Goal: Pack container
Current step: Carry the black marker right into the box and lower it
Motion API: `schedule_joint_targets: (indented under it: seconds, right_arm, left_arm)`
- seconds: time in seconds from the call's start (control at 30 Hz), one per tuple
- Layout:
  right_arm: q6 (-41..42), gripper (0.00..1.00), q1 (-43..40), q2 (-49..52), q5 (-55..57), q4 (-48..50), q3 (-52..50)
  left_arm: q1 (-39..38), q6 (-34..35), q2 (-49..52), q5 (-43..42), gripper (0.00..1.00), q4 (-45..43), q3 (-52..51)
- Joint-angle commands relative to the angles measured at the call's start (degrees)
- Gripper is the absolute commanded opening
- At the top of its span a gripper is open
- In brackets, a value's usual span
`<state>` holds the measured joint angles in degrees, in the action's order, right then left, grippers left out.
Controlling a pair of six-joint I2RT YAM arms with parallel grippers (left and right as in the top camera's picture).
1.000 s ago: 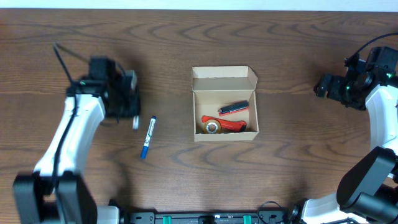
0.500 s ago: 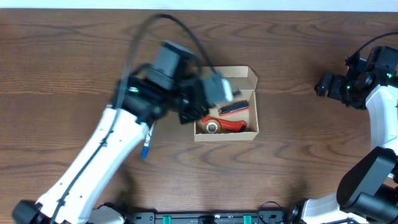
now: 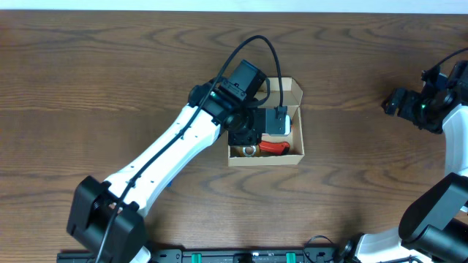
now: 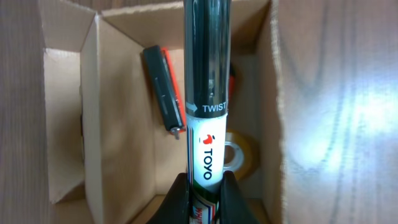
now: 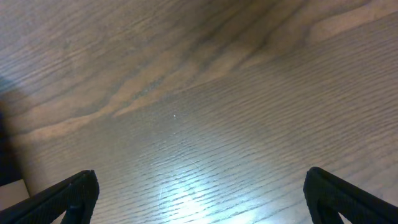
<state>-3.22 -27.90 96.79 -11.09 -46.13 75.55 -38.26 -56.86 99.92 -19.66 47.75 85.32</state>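
- The left pincer (image 4: 205, 186) grips a marker (image 4: 207, 93) directly above the open container (image 3: 265, 158), which sits mid-tabletop (image 3: 88, 58).
- Looks like the placing step: next, lower the marker in beside the tape roll (image 4: 236, 155) and release it.
- The right pincer (image 5: 199, 186), well right of the container, gapes wide and empty.

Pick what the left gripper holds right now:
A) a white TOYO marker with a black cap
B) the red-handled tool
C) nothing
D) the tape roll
A: the left wrist view shows the left gripper clamped on the marker, which points into the open container.
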Motion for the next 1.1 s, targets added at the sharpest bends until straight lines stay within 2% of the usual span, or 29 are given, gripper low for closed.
schedule_joint_targets:
  seconds: [0.0,0.47,0.67,0.77,0.83,0.9,1.03,1.07]
  right_arm:
    - [-0.72,0.99,-0.31,-0.13,-1.16,0.11,-0.28]
    - [-0.7,0.99,-0.2,-0.13,-1.4,-0.02,-0.28]
    - [-0.7,0.99,-0.2,-0.13,-1.4,-0.13,-0.28]
    - [-0.7,0.99,-0.2,-0.13,-1.4,-0.13,-0.28]
    - [-0.7,0.99,-0.2,-0.13,-1.42,-0.15,-0.28]
    - [-0.7,0.99,-0.2,-0.13,-1.46,-0.13,-0.28]
    - [-0.7,0.99,-0.2,-0.13,-2.47,-0.13,-0.28]
    - [-0.72,0.99,-0.2,-0.13,-2.47,-0.13,-0.28]
  left_arm:
    - [0.22,-0.76,1.81,2.25,0.06,-1.16,0.37]
    - [0.26,2.01,11.08,2.1,0.06,-3.54,0.37]
    - [0.42,5.68,15.65,5.25,0.07,-3.02,0.37]
    - [0.42,6.86,16.76,5.51,0.35,-2.56,0.35]
    - [0.42,7.21,16.94,5.51,0.37,-2.51,0.35]
    - [0.42,7.19,16.87,5.51,0.46,-2.58,0.35]
    - [0.33,7.32,16.52,5.55,0.46,-2.4,0.39]
    - [0.28,7.45,16.2,5.9,0.5,-2.34,0.57]
